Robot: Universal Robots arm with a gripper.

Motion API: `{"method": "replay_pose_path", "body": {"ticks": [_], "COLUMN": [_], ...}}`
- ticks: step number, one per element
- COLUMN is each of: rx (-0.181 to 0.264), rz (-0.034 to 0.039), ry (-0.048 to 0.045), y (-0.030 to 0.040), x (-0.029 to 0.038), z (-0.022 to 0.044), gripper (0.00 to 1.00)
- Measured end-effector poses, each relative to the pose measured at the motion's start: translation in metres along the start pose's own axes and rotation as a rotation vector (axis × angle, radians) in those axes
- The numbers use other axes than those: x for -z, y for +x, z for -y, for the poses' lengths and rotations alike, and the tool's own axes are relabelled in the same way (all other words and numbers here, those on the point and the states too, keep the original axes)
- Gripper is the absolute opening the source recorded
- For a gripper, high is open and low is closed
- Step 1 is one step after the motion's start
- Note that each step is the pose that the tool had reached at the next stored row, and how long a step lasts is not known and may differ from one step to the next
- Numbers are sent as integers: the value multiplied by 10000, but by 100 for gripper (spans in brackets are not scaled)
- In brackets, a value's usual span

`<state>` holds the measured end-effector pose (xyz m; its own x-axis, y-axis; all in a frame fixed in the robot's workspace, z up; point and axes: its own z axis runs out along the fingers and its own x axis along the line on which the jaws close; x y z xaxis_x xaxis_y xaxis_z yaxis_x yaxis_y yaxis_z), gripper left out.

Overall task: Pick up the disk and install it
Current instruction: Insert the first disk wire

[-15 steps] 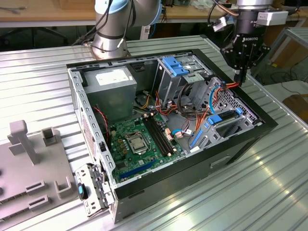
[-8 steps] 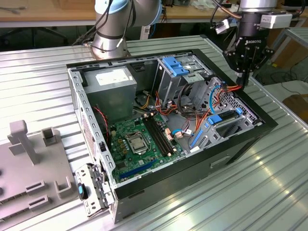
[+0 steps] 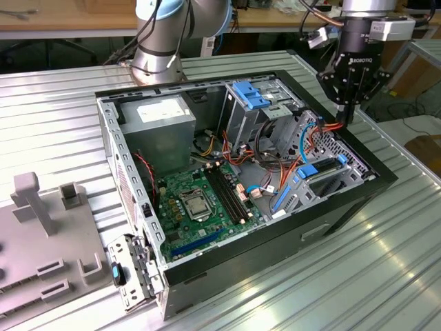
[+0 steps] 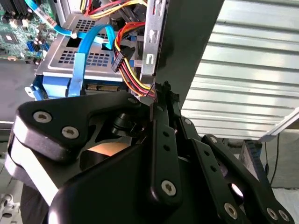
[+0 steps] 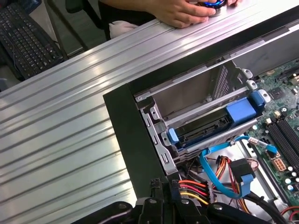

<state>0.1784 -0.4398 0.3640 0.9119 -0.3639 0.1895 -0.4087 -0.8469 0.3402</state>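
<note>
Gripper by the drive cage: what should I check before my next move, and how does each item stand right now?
1. Gripper empty: not ok, nearly shut with power cables in it.
2. Disk in the drive cage: ok, lying in its bay; fully seated, cannot tell.
3. Power cables clear of the gripper: not ok, the bundle is held between its tips.
4. Person's hand clear of the case: ok, resting on the table outside it.
</note>
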Motion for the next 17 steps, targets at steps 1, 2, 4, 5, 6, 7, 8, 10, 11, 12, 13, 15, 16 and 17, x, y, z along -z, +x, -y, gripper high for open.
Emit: {"method": "replay_pose_path", "body": {"ticks": [1, 2, 4, 5, 6, 7, 8, 10, 11, 12, 13, 15, 16, 17], "rx": [-2, -2, -4, -5, -6, -10, -16, -29, -30, -31, -30, -32, -47, -158], "rz": [21, 26, 32, 37, 40, 44, 49, 58, 64, 64, 66, 78, 86, 127], "ry": [45, 58, 71, 81, 87, 91, 97, 105, 116, 118, 122, 147, 152, 132], "y": [-6, -8, -11, -14, -16, -18, -19, -23, -36, -63, -97, -169, -168, -169], "x": [20, 33, 63, 82, 92, 98, 101, 108, 108, 109, 110, 112, 109, 105], "z": [-13, -20, -39, -52, -59, -65, -69, -78, -89, -104, -120, -155, -157, -157], "gripper": [17, 17, 17, 17, 17, 17, 17, 17, 17, 17, 17, 17, 17, 17]}}
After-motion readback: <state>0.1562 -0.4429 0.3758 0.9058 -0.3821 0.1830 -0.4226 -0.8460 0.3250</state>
